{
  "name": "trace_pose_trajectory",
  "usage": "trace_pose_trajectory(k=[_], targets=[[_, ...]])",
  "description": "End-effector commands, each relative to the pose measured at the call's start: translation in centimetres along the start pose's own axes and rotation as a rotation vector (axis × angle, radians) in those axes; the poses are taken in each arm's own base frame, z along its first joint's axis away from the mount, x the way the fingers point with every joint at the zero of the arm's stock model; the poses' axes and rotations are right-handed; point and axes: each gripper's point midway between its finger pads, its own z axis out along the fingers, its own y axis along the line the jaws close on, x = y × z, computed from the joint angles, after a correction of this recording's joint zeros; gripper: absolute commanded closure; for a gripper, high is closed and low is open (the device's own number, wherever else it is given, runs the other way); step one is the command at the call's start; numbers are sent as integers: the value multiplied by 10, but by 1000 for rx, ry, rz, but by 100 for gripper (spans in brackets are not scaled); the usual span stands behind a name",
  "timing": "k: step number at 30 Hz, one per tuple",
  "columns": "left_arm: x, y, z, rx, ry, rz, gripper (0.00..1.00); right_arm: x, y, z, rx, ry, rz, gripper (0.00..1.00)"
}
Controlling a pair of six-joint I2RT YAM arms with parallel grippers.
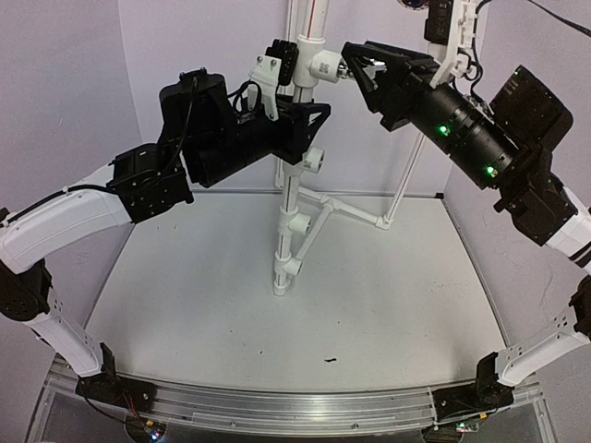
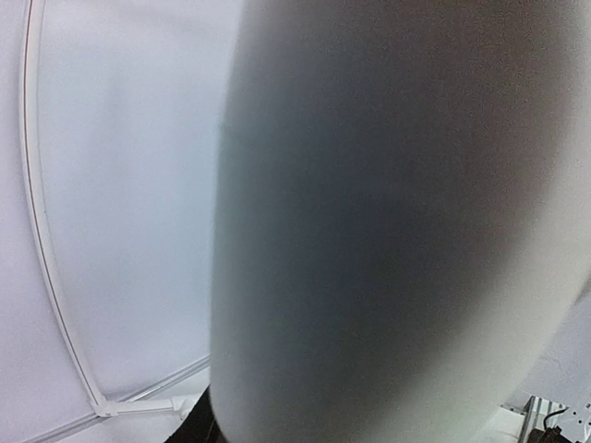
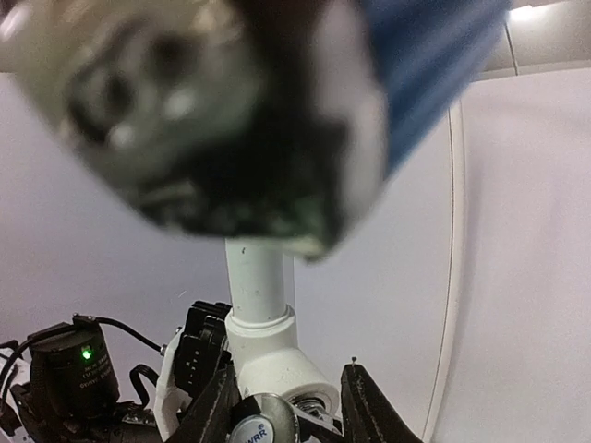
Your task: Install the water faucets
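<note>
A white upright pipe (image 1: 294,198) stands mid-table with a white tee fitting (image 1: 323,66) near its top. My right gripper (image 1: 349,72) is level with that tee, shut on a chrome water faucet (image 1: 343,70). In the right wrist view the faucet (image 3: 263,423), with its round cap, sits between my right gripper's (image 3: 294,420) fingers, and its threaded stub meets the tee's (image 3: 277,365) opening. My left gripper (image 1: 300,118) is closed round the pipe just below. The left wrist view shows mostly the blurred pipe (image 2: 388,231); its fingers are hidden.
Lower tee fittings (image 1: 314,159) (image 1: 300,223) sit on the pipe. Thin white brace rods (image 1: 355,212) run to the back right. White walls enclose the table; a metal rail (image 1: 277,406) lines the near edge. A blurred grey and blue object (image 3: 231,101) hangs near the right lens.
</note>
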Motion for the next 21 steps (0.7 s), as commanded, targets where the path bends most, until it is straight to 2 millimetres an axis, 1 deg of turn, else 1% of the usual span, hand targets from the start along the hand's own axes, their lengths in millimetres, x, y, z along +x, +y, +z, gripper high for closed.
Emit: trace_pose_trajectory(k=[1,8,13,17,21], targets=[[146,6,-11,-102,466,-178,100,15,-54,-1,279,2,459,100],[144,5,-10,-98,462,-184,100,2,-60,1,276,-55,646,100],[143,4,-10,-92,462,-186,100,-5,-68,1,280,-93,783,100],[143,3,-9,-86,463,-185,100,-14,-73,0,278,-130,883,100],[142,3,-9,-85,462,-184,100,-29,-76,4,285,-157,882,100]])
